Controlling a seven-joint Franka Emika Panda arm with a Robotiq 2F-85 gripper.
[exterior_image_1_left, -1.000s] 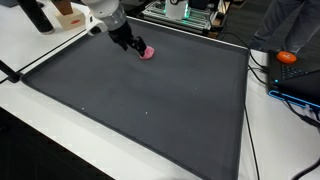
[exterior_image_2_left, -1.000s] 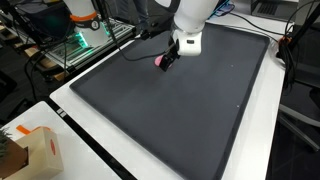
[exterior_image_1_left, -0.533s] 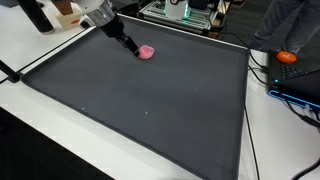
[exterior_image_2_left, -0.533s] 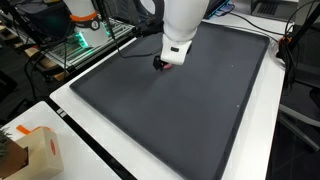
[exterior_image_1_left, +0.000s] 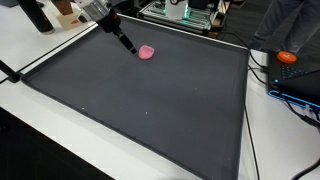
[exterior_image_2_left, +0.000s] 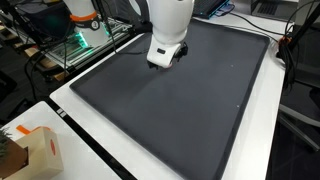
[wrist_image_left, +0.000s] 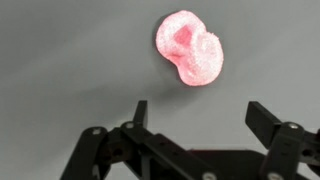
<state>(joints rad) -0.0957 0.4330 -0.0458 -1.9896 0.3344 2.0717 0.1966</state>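
Backing off since a second ago, the hand (exterior_image_1_left: 130, 46) now hangs just beside the pink lump (exterior_image_1_left: 147, 51), fingers spread and empty. That lump lies near the dark mat's (exterior_image_1_left: 150, 110) far edge.

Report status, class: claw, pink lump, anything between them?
Claw open, empty. Pink lump lying free on the dark mat, just beyond the claw, untouched. Nothing between them.

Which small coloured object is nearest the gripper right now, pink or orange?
The pink lump, on the dark mat just ahead of the open gripper; the orange object sits off the mat, far across.
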